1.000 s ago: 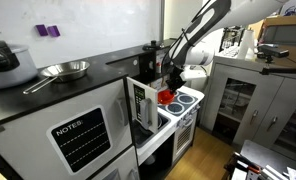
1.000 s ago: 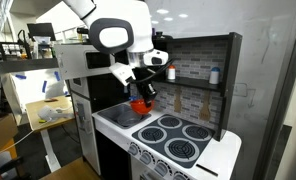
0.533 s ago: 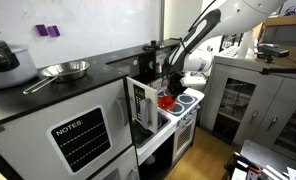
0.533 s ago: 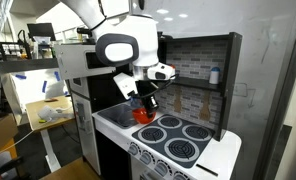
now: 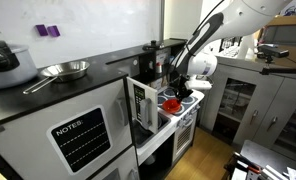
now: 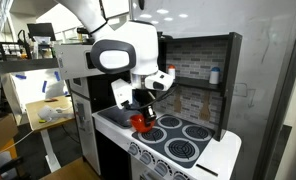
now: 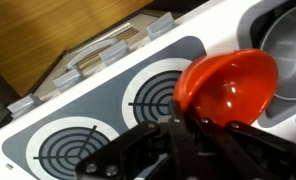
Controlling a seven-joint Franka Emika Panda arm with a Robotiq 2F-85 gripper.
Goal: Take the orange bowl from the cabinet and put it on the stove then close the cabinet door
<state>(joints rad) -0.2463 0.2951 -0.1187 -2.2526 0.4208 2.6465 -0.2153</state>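
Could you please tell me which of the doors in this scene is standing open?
The small white-framed cabinet door of the toy kitchen is the open one. It stands swung outward, whereas the tall grey cabinet's glass doors sit flush and closed.

Orange bowl [image 6: 140, 123] in the gripper [image 6: 141, 113], low over the stove [image 6: 184, 133]

Bowl [image 6: 140, 123] sitting clamped in gripper [image 6: 141, 114] over stove [image 6: 116, 118], beside burners [image 6: 180, 150], contact with top unclear; cabinet door [image 5: 140, 103] standing open just beside stove; pan [image 5: 64, 70] lying on counter [image 5: 110, 68] above unit marked NOTES [image 5: 83, 135]
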